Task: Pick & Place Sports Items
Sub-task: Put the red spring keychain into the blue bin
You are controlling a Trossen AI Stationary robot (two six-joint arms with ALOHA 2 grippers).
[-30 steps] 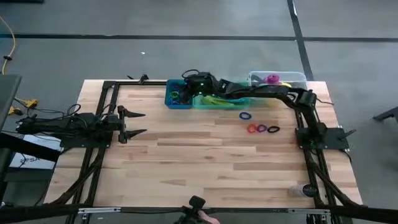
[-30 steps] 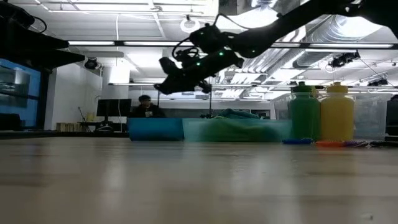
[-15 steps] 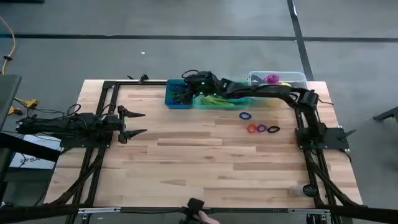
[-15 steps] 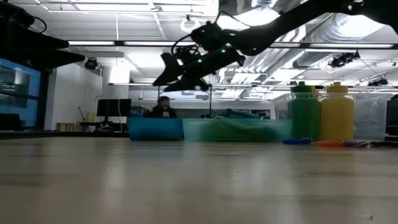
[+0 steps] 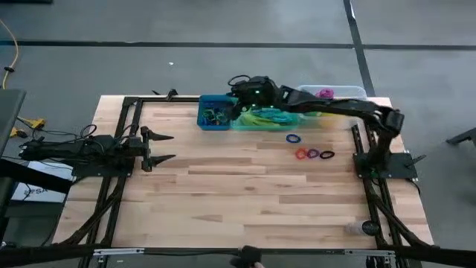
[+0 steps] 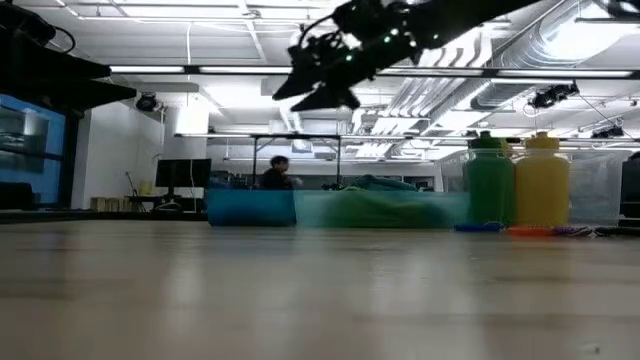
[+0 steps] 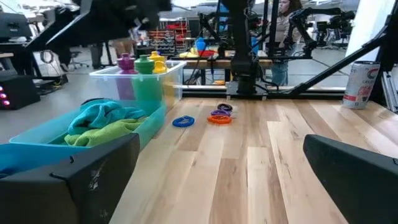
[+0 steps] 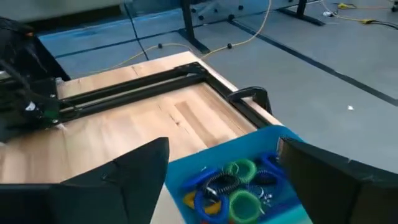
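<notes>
Where they lie in the blue bin (image 8: 261, 152), coiled green and blue rings (image 8: 231, 185) are seen heaped together. The right gripper (image 5: 239, 91), fingers parted and empty, has been raised since a second ago; the left gripper's (image 5: 165, 147) fingers are spread.

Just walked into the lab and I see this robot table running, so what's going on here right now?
The right end effector hangs open and empty above the blue bin of coiled rings at the table's far edge. Beside that bin, a green bin holds cloths, and a clear bin holds bottles. Four loose rings lie on the table, not yet binned. The left end effector waits open at the table's left side.
</notes>
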